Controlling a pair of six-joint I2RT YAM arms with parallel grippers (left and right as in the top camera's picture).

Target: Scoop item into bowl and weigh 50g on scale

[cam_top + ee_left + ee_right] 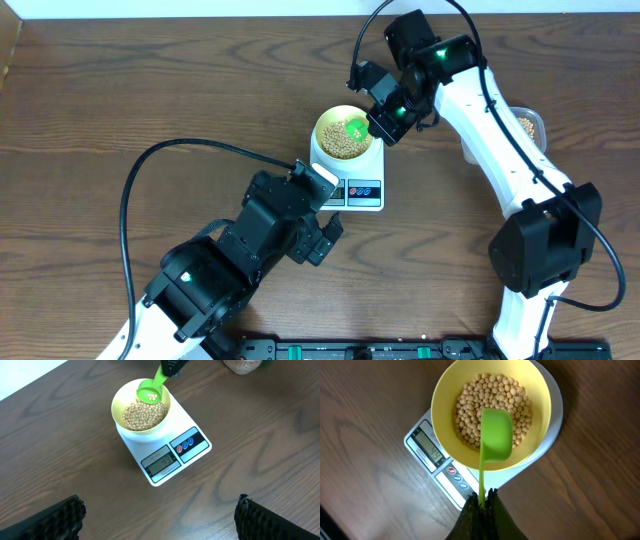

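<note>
Right gripper (pixel 482 506) first: its jaws are pinched tight on the thin handle of the green scoop (pixel 496 435), right at the handle's end, so that hand is full. The scoop's cup hangs over the right side of the bowl (pixel 440 405), just inside the rim and above the beans (pixel 490 390). From the left wrist you can see into the cup, and only a few beans sit in it. The bowl itself is well loaded, a tan-yellow heap covering its floor.

Out from there, the pale yellow bowl stands on the round end of the white scale (pixel 415 440), with the display and three small buttons poking out beside it. The display is lit and shows digits, the first looks like a 4, but the rest is too small to call.

Overhead, the right gripper (pixel 385 112) reaches in from the far side of the bowl (pixel 318 135), with the clear tub (pixel 530 125) of more beans behind its arm, well apart from the scale (pixel 365 190).

Over to the left gripper (pixel 159 505): fingers (pixel 55 517) spread wide at the frame's bottom corners, nothing between them, bare wooden table (pixel 250 435) below. It hovers near the display end of the scale, not touching it
</note>
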